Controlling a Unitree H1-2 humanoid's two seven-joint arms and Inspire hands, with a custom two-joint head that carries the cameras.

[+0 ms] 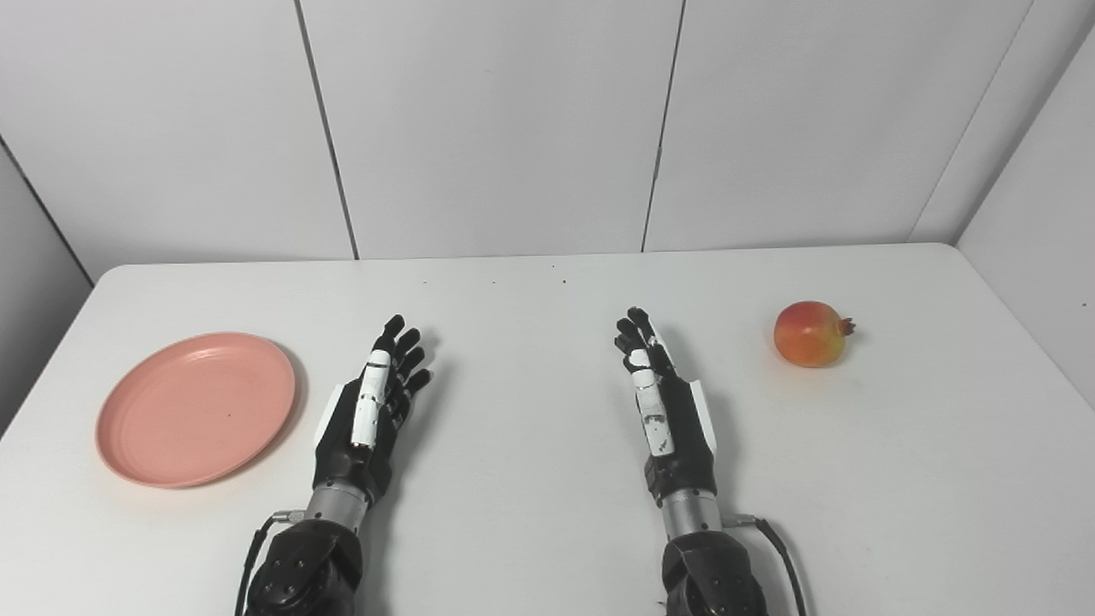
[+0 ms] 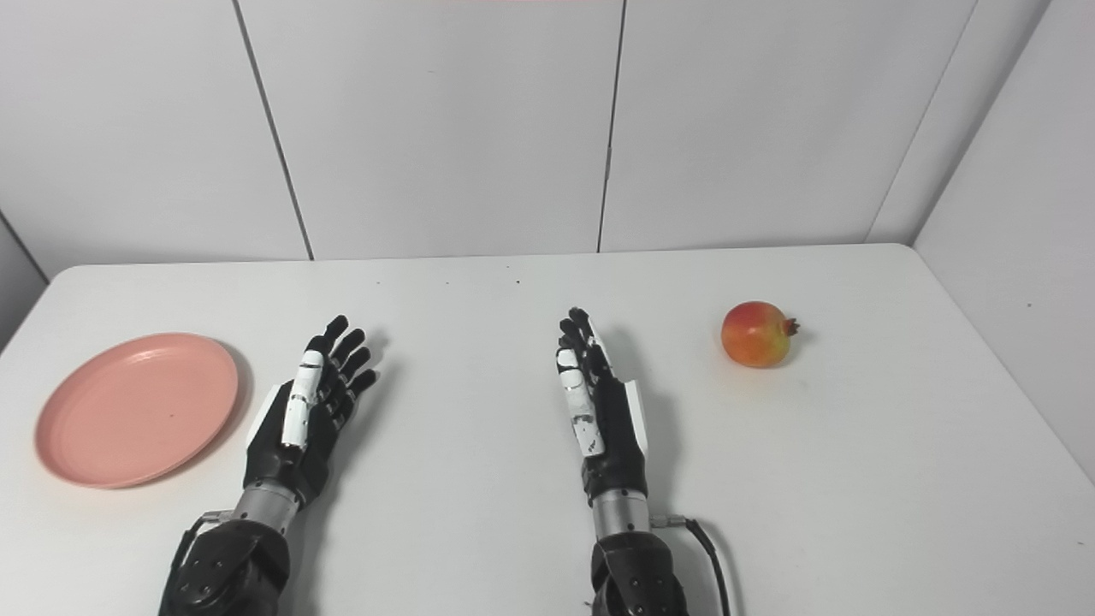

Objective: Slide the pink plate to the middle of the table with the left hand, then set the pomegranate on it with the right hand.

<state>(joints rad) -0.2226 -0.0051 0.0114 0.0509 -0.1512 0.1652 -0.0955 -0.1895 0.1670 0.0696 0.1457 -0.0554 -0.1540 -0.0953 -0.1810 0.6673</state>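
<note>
In the left eye view the plate (image 1: 196, 409) lies flat at the desk's (image 1: 530, 530) left side, just beside the left hand (image 1: 368, 411), whose fingers (image 1: 409, 352) are spread and released, holding nothing. The plate looks light, stiff and shallow; it should slide easily, so pressing down near its rim or hooking its right edge seems the best hold. Being round, it has no long axis. In the right eye view the pomegranate (image 2: 756, 334) sits at the right, apart from the right hand (image 2: 599, 411), also released and empty. The fruit looks firm, smooth and apt to roll; its crown points right, so grasp around its body.
</note>
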